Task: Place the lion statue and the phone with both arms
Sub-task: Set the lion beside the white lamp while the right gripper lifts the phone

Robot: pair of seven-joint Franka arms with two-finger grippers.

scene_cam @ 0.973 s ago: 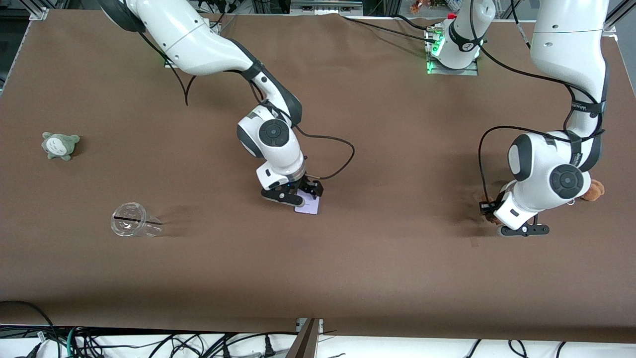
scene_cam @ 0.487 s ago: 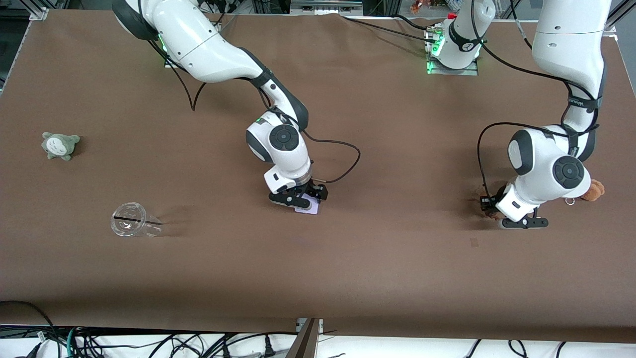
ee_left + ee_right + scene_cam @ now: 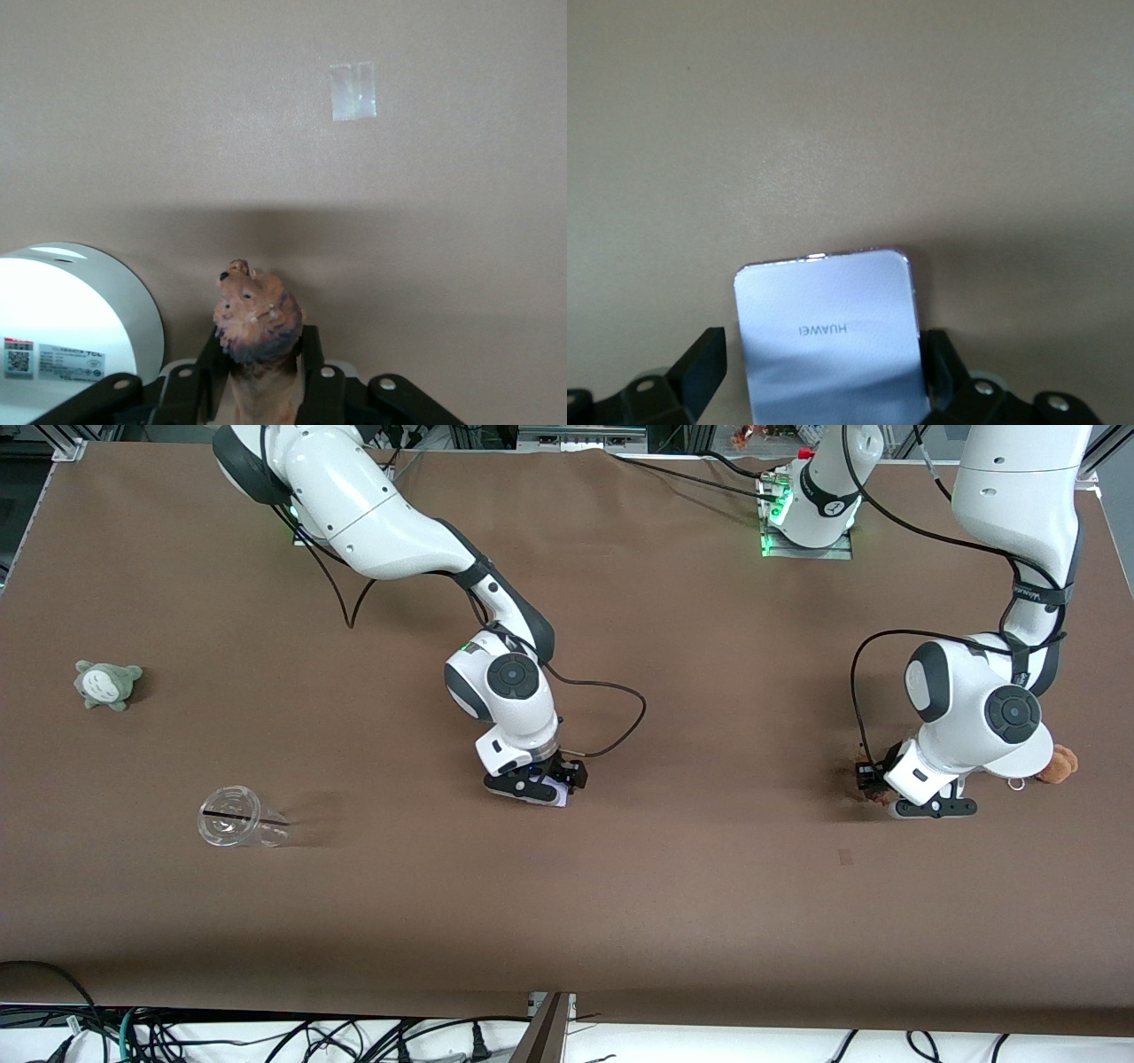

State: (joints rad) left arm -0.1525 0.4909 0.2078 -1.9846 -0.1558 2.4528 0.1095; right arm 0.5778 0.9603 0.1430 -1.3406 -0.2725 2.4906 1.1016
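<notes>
The lion statue [image 3: 257, 319], orange-brown with a darker band, is clamped between the fingers of my left gripper [image 3: 259, 365], its head sticking out. In the front view this gripper [image 3: 870, 784] holds the lion statue [image 3: 875, 797] low over the table at the left arm's end. The phone [image 3: 828, 345], a pale lavender slab, lies flat on the table near the middle [image 3: 558, 797]. My right gripper [image 3: 536, 784] is tilted over it, with its fingers on either side of the phone in the right wrist view [image 3: 824, 376]. One finger [image 3: 700, 367] stands a little clear of the phone's edge.
A brown plush [image 3: 1059, 764] lies beside the left arm's hand. A small tape patch [image 3: 846, 856] is on the cloth, nearer the camera than the left gripper. A clear cup [image 3: 237, 826] lies on its side, and a grey-green plush [image 3: 107, 684] sits apart from both arms.
My left gripper has carried the lion statue a little away from the front camera. My right gripper has shifted slightly over the phone, which has stayed in place.
</notes>
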